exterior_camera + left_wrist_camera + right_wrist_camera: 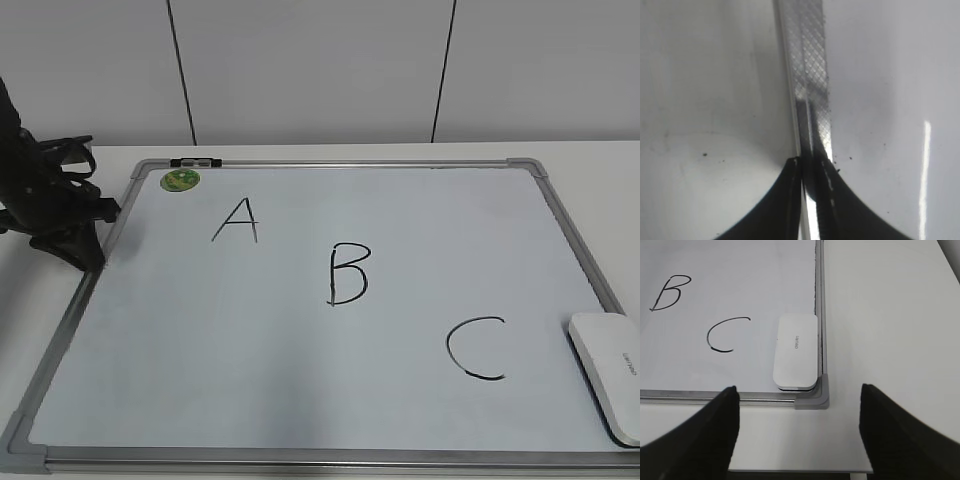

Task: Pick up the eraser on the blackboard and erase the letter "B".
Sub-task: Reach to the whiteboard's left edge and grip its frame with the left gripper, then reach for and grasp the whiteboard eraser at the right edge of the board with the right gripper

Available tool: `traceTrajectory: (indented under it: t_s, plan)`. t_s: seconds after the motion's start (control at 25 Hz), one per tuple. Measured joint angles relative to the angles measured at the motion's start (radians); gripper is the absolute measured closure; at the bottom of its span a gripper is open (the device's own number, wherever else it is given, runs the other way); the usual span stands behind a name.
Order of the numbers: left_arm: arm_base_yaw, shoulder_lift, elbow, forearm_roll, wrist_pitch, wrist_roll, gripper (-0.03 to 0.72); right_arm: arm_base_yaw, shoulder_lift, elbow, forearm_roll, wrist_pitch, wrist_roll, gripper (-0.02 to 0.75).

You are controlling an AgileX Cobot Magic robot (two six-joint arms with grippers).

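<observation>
Eraser (796,351) lies flat at lower right of blackboard (740,285), against the frame, untouched. Right gripper (797,405) spread wide, empty, short of it (left gripper (812,167) pressed together on the frame). Best: descend centred, pinch the long sides, then sweep letter "B" (348,274) only.

Eraser (796,351) in blackboard (812,401) corner, fingers (720,425) spread wide

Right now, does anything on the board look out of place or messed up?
Nothing stands out. The eraser lies flat in the blackboard's corner beside the "C"; the letter "B" and "A" are unsmudged. The left gripper sits over the board's frame.
</observation>
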Motion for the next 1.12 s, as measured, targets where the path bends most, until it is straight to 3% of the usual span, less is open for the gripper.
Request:
traceTrajectory:
  t_s: [0.76, 0.92, 1.12]
  plan:
    - [0.002, 0.0, 0.0, -0.013, 0.004, -0.002, 0.653, 0.0, 0.0, -0.002, 0.007, 0.0, 0.0, 0.184]
    - [0.002, 0.0, -0.001, -0.013, 0.004, -0.002, 0.653, 0.0, 0.012, -0.053, 0.011, 0.0, 0.0, 0.184]
    - [0.002, 0.0, -0.001, -0.014, 0.004, -0.002, 0.653, 0.0, 0.204, -0.165, -0.01, -0.019, -0.002, 0.184]
